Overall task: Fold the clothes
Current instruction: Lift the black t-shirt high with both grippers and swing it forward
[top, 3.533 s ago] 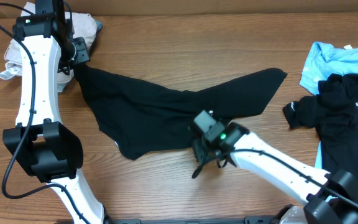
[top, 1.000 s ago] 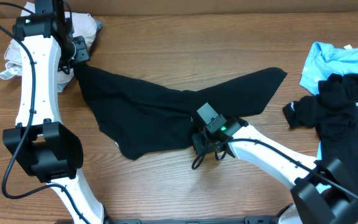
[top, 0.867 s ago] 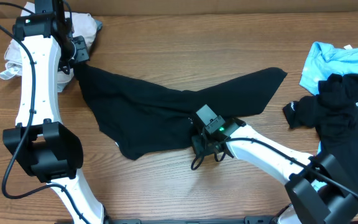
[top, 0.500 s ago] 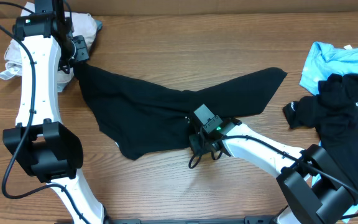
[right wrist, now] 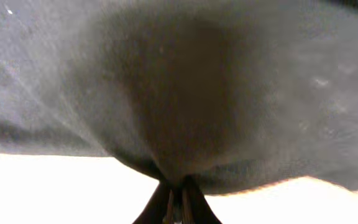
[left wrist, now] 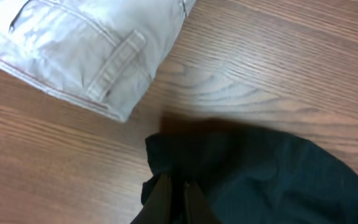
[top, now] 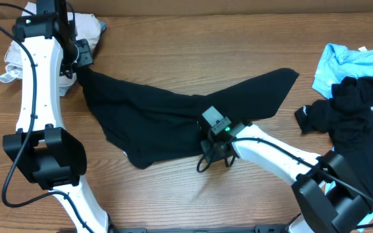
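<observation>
A black garment lies spread across the middle of the table. My left gripper is at its far left corner, shut on the cloth; in the left wrist view the fingers pinch a fold of the black garment. My right gripper sits at the garment's near hem, shut on the edge. In the right wrist view the black garment bunches down into the closed gripper.
Pale folded trousers lie just beyond the left gripper, part of a light pile at the back left. At the right edge a black printed shirt lies over a light blue one.
My right gripper has closed on the garment's near hem and the cloth now gathers into it. The left arm and its corner have not moved.
</observation>
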`<state>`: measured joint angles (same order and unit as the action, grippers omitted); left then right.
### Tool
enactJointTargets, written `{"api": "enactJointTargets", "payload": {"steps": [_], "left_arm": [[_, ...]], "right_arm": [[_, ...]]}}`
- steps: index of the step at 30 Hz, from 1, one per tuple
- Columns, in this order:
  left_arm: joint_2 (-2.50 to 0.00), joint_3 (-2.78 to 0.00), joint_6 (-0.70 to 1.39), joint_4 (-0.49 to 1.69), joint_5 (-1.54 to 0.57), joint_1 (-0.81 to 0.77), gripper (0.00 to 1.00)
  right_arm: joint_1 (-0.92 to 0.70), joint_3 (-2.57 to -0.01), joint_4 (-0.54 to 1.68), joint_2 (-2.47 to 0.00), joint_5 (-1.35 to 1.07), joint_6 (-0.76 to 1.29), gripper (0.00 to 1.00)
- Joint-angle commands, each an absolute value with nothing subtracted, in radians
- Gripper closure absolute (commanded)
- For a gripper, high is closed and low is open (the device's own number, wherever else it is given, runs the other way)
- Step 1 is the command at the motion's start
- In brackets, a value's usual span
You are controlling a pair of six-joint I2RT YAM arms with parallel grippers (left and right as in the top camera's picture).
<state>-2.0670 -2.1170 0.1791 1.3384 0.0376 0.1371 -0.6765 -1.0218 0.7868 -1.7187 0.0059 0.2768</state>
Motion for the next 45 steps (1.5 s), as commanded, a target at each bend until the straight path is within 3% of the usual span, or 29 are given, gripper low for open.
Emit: {"api": "enactJointTargets", "payload": {"steps": [1,12,18,30,45], "left_arm": [[-2.059,-2.223,0.156,1.374,0.033,0.132,0.96],[-2.059,-2.632,0.153,1.565,0.033,0.13,0.95],[-2.058,-2.78,0.154,1.61,0.024,0.13,0.96],[-1.975,-3.002,0.162,1.647,0.025,0.13,0.96],[-1.536,-3.012,0.199,1.503,0.133,0.13,0.96]], "right_arm": [[-0.616,-1.177,0.875,-1.62,0.026,0.288,0.96],[-0.294,-1.903,1.332,-1.508,0.044,0.207,0.96],[-0.126,-2.185,1.436,-1.507,0.043,0.204,0.96],[-0.005,-2.347,1.509,-1.437,0.034,0.205,0.96],[0.007,-2.543,1.613,-1.138,0.07,0.204,0.96]]}}
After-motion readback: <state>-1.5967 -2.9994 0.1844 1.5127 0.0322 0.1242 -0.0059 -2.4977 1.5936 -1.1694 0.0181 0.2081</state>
